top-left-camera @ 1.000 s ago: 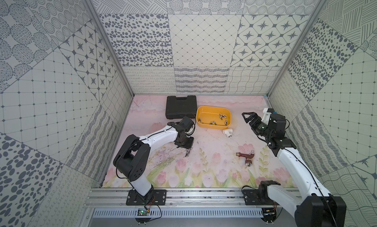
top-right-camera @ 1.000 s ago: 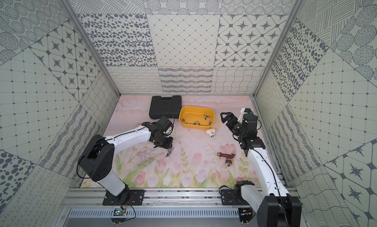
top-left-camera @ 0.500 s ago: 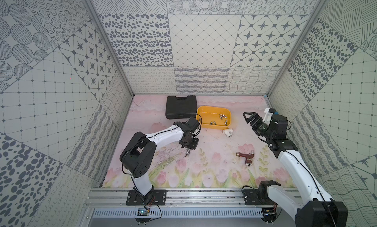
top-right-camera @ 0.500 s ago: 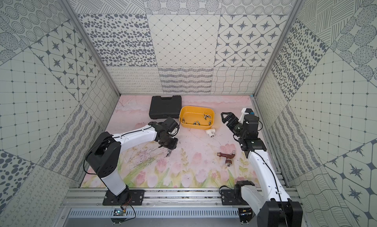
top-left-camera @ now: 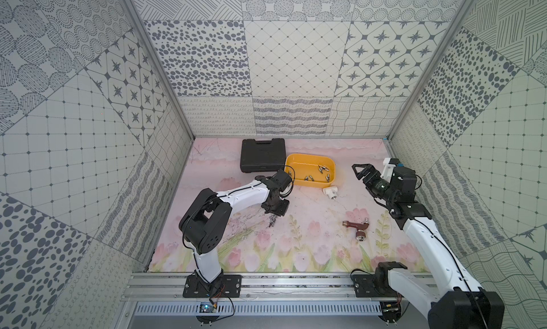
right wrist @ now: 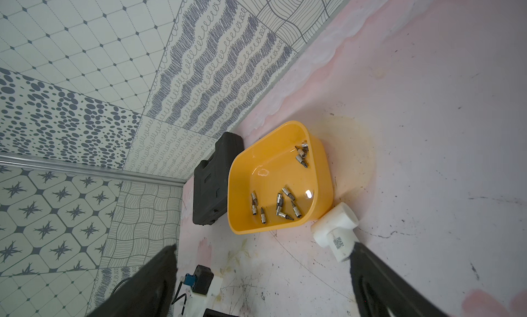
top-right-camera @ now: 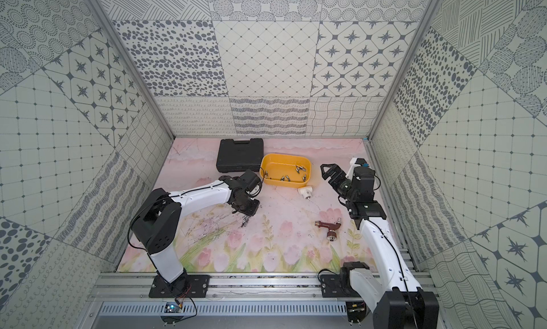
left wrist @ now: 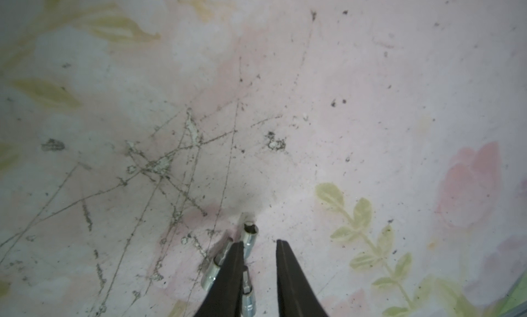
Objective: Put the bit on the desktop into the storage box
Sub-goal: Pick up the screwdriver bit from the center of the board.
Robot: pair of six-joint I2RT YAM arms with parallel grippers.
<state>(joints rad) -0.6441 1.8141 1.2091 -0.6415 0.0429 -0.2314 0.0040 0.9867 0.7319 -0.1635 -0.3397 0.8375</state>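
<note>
The loose bits are being approached for pickup.
The left gripper is set narrowly open beside them, unclamped; the right gripper is parked wide and empty.

Tally: one shallow yellow plastic tub holding roughly ten short silver metal bits; some overlap, so the exact count is unclear. Three more such bits lie loose outside it. Singles: one black ribbed plastic case, one white plastic T-shaped pipe fitting, one reddish-brown metal tap.
</note>
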